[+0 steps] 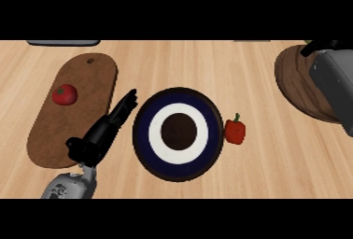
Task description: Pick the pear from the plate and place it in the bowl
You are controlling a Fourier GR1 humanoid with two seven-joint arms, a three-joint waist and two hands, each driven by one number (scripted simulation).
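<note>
Left hand [103, 133]: my fingers [125, 105] lay straight, released, beside the plate [148, 140].
Right hand: partly seen, at the top right over the bowl.
Bowl [300, 88]: far right on worktop [276, 168].

Left robot hand [92, 140]: black, jointed slim fingers, on a grey metallic forearm [69, 186]. Right arm: bulky grey casing [334, 79], dark part on top.

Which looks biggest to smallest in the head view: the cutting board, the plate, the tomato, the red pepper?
1. Cutting board
2. Plate
3. Red pepper and tomato: these look about alike, so I won't rank them.
</note>
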